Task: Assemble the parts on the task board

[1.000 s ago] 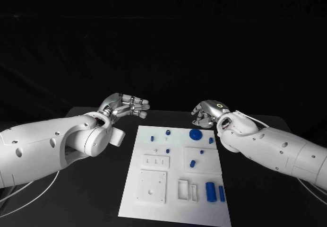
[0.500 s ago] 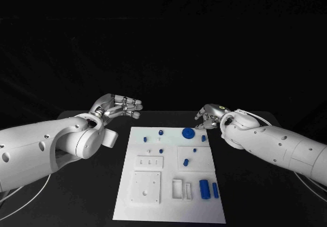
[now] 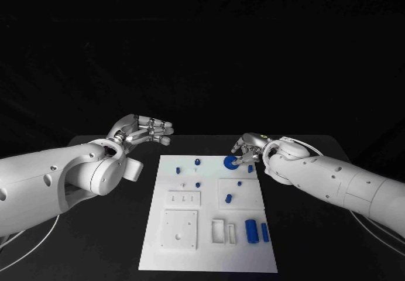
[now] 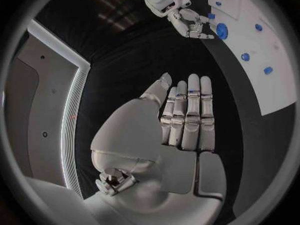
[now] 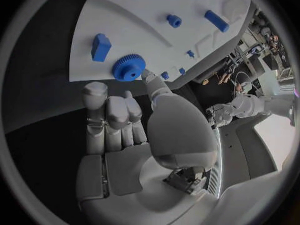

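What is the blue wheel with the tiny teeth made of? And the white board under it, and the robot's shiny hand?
The blue gear looks like matte plastic: even colour, crisp teeth, no glint. The task board also seems plastic, smooth and dull white with moulded raised blocks. The right hand looks like brushed metal, since its fingers catch soft grey highlights, though it could be coated plastic.

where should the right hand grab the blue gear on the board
By its toothed rim, pinched across from above. The blue gear lies flat near the far edge of the white board, so only rim and top are free. The right hand is beside it, holding nothing.
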You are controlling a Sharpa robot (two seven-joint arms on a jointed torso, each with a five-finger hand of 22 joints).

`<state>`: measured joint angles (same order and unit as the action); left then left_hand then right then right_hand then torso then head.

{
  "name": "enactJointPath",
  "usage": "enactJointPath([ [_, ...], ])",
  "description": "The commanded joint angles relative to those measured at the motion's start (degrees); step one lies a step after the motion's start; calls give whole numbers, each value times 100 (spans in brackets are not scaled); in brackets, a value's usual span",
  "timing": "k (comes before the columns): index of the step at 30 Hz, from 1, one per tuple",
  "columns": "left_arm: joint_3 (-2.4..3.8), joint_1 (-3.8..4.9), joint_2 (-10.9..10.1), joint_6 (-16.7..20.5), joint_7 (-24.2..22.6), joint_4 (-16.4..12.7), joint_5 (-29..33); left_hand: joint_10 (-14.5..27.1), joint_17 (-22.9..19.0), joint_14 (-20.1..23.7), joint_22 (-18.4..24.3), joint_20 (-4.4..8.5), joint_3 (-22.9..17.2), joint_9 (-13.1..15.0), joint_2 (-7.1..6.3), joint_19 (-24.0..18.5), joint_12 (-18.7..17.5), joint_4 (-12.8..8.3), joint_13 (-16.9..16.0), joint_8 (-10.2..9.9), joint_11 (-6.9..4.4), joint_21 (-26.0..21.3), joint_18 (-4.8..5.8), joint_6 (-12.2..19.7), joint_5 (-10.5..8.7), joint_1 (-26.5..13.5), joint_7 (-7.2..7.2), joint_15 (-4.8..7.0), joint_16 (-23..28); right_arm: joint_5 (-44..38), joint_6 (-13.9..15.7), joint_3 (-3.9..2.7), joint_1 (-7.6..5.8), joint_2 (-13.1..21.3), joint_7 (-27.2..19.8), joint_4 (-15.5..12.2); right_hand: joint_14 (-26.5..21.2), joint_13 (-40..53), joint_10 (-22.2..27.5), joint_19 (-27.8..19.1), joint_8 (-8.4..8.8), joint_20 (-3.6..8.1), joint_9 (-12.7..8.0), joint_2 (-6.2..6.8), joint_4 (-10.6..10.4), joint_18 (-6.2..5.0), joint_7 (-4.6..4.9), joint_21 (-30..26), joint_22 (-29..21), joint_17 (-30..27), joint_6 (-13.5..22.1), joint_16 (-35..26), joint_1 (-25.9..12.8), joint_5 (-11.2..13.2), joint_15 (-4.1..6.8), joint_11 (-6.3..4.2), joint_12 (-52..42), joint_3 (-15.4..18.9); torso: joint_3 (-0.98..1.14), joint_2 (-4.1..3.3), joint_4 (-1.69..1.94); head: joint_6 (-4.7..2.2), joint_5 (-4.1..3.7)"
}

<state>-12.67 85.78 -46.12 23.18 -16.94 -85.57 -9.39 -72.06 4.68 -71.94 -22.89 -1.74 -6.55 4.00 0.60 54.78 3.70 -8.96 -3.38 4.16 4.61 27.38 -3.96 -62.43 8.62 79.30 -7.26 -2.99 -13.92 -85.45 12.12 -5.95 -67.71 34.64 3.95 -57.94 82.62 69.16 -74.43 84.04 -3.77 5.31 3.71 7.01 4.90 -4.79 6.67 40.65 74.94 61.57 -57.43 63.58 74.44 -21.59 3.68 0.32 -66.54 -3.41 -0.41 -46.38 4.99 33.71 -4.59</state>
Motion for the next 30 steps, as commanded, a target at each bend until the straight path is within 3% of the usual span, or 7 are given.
enactJointPath([
  [1,4,12,11,-88,-46,-12,-31,26,-5,27,-5,-1,-5,-1,-43,16,-18,25,-1,-29,-4,-20,22,35,-7,-1,6,5,16,28,-66,-4,6,-48,-96,43,52,4,9,203,19,-50,-1,-26,11,-54,1,34,487,12,13,30,34,35,-6,17,-23,16,-5,-8,3,-1,8],
  [15,5,12,37,-98,-39,0,-48,26,-5,26,-8,-3,-4,-1,-44,18,-18,39,-2,-29,-4,-29,22,40,-9,-4,6,4,17,-226,-24,-2,33,-216,-23,270,56,-14,23,189,18,-51,-1,-22,30,-54,2,55,485,31,12,21,34,65,-7,17,5,-49,-3,-9,2,45,7],
  [24,-3,11,53,-108,-32,31,-48,26,-5,26,-8,-3,-4,-1,-44,18,-18,39,-2,-29,-4,-29,22,40,-9,-4,6,4,17,-256,-72,0,54,-210,-8,327,61,-27,26,176,18,-46,-1,-30,83,-44,-4,82,484,47,-28,3,13,64,-2,10,20,-175,4,-14,-11,92,-5],
  [30,-8,10,61,-114,-29,44,-49,27,-4,26,-8,-4,-8,0,-43,24,-18,50,-2,-27,-4,-41,22,36,-7,-5,7,4,17,-260,-105,0,73,-205,-20,328,61,-27,27,172,18,-44,-1,-35,100,-43,-10,82,482,50,-56,-3,1,25,1,5,20,-194,7,-6,-1,106,-24],
])
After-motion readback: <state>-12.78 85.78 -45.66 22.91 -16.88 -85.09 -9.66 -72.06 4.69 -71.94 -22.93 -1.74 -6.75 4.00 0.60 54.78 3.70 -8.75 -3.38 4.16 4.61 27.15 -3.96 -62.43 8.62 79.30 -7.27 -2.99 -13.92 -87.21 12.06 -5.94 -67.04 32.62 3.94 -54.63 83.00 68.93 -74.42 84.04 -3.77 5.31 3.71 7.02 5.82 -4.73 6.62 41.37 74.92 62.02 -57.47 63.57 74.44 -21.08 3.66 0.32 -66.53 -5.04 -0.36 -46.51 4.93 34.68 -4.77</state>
